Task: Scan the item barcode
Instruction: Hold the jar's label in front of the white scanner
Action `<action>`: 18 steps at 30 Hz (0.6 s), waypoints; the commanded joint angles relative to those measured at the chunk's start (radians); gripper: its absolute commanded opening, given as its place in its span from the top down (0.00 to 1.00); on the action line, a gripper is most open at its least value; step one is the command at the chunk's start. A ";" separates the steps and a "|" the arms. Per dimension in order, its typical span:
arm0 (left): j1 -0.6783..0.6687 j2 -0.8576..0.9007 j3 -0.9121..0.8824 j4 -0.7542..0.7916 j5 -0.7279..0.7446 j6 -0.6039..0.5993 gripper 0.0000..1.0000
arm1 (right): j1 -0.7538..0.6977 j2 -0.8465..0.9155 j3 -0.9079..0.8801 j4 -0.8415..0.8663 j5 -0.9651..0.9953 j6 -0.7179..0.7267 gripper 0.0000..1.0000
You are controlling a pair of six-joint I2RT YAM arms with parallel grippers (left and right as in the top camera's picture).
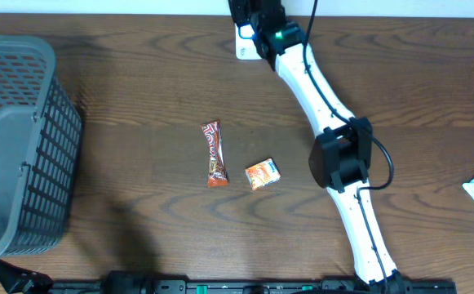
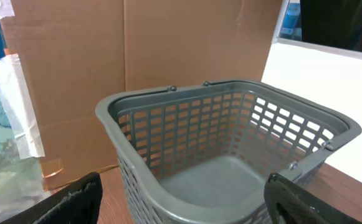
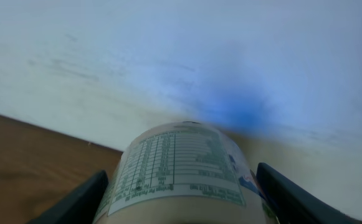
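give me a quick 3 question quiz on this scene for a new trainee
1. True or false: the candy bar and the orange packet lie apart on the table.
2. The right gripper holds: A) a labelled round container; B) a spoon; C) nothing.
3. Fill in: the open left gripper faces a grey ____.
Key: 1 true; 2 A; 3 basket.
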 commanded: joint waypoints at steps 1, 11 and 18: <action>-0.002 -0.008 -0.008 0.005 -0.002 -0.009 0.16 | 0.006 0.027 0.011 0.053 0.033 -0.014 0.55; -0.002 -0.008 -0.008 0.005 -0.002 -0.009 0.16 | 0.005 0.090 0.011 0.126 0.059 -0.015 0.55; -0.002 -0.008 -0.008 0.004 -0.002 -0.009 0.17 | 0.002 0.089 0.012 0.115 0.059 -0.014 0.53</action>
